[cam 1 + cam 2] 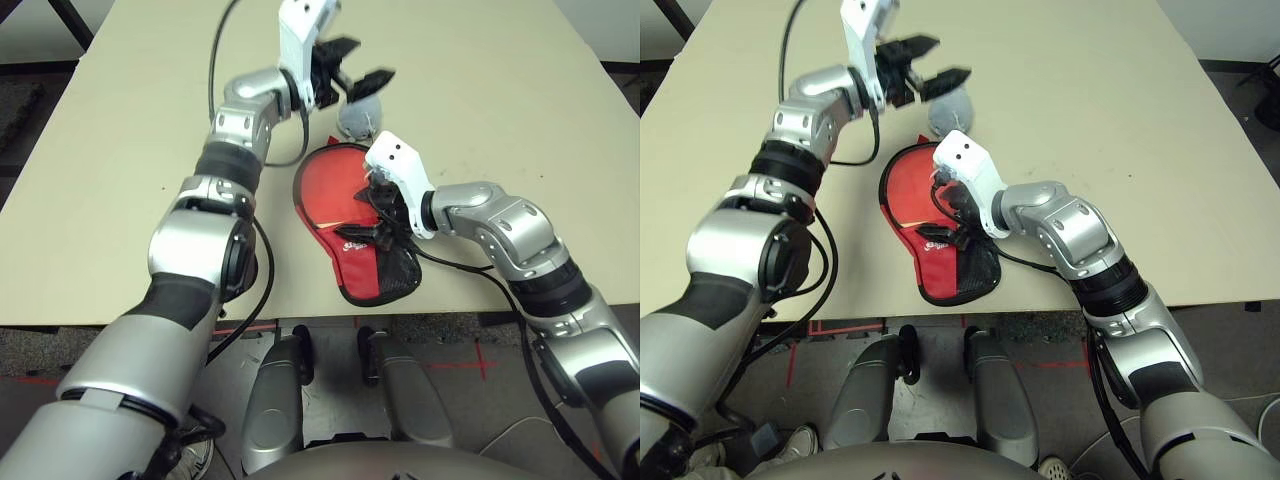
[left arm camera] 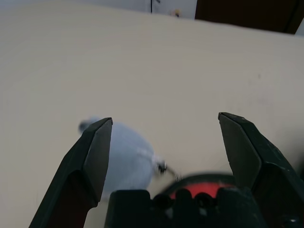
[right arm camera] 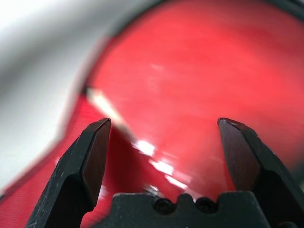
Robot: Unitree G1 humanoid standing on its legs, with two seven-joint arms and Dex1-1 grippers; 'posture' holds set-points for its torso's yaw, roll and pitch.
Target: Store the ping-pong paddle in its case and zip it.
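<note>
Right gripper (image 1: 385,215) wide open, empty, poised just above case (image 1: 335,205), fingers pointing down-left at red face; touching or not, cannot tell. Left gripper (image 1: 355,70) wide open too, empty, raised over far end, past grey pouch (image 1: 360,120). Case flat on table (image 1: 120,150) near front edge, round end far, narrow mesh end toward robot, long axis roughly front-to-back. Glossy red in right wrist view (image 3: 199,85), likely paddle inside open case, not sure. Right nearer by far, directly over it; left well apart. Grey pouch just beyond case's round end, close to zip path there. Black cables near left rim. Zip state unreadable.
</note>
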